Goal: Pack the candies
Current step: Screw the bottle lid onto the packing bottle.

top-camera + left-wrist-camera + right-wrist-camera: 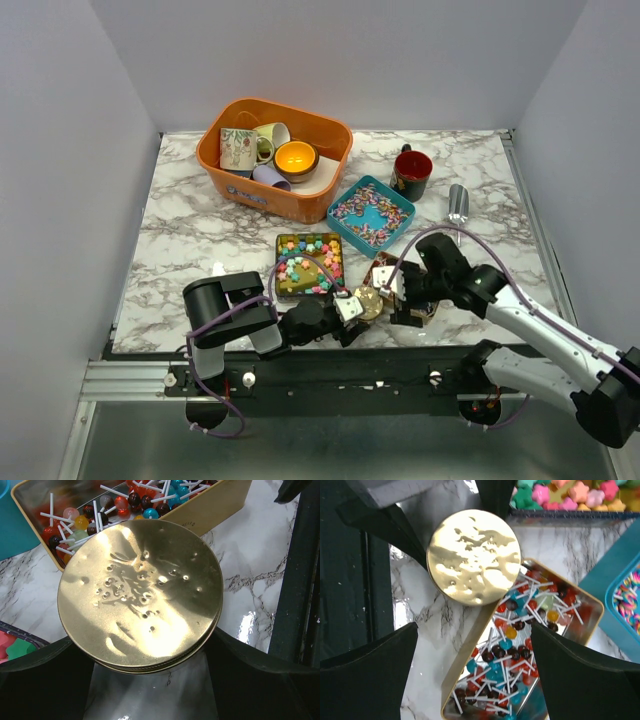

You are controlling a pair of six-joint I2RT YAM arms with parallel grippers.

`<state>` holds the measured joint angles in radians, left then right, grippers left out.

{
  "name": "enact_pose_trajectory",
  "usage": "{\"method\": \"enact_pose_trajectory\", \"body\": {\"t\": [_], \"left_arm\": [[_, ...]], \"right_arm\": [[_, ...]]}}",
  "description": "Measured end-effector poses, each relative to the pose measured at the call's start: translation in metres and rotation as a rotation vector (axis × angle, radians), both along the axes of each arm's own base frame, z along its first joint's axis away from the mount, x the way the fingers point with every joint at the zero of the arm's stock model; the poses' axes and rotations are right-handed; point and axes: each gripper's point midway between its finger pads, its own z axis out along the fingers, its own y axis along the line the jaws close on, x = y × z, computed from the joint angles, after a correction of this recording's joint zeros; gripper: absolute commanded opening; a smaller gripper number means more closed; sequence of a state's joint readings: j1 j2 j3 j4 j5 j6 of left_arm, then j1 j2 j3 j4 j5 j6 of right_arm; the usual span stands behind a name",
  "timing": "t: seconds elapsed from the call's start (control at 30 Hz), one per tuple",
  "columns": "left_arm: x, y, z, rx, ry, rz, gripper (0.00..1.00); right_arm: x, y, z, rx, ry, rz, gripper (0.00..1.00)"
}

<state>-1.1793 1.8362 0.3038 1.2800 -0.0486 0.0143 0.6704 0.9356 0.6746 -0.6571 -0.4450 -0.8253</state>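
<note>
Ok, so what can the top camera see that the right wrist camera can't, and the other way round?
Only the top camera shows the orange basket of cups, the red mug and a silver object. Of the two, only the right wrist camera clearly shows the lollipops filling a gold tin; from above, the right arm covers most of them. Both show the shiny gold disc, the star candies and the teal tray of sprinkles.

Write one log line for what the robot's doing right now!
left jaws: gripping gold disc | right jaws: open, empty, above lollipop tin
</note>
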Motion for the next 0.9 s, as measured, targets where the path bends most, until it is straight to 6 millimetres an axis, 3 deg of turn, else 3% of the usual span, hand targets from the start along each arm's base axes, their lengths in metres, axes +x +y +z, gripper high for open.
{"method": "enact_pose_trajectory", "body": {"t": [0.2, 0.37, 0.5, 0.73, 0.9], "left_arm": [[0.000, 0.000, 0.000, 0.000, 0.000, 0.000, 0.00], [0.000, 0.000, 0.000, 0.000, -0.001, -0.001, 0.00], [0.000, 0.000, 0.000, 0.001, 0.000, 0.000, 0.00], [0.001, 0.000, 0.000, 0.001, 0.000, 0.001, 0.00], [0.001, 0.000, 0.000, 0.001, 0.001, 0.002, 0.00]], "right_arm": [[0.016, 0.029, 0.000, 0.075, 0.110, 0.075, 1.00], [0.035, 0.052, 0.014, 0.135, 0.193, 0.129, 1.00], [0.033, 0.063, 0.012, 0.137, 0.281, 0.220, 1.00], [0.013, 0.057, -0.018, 0.070, 0.454, 0.318, 1.00], [0.008, 0.053, -0.022, 0.056, 0.460, 0.355, 1.00]]}}
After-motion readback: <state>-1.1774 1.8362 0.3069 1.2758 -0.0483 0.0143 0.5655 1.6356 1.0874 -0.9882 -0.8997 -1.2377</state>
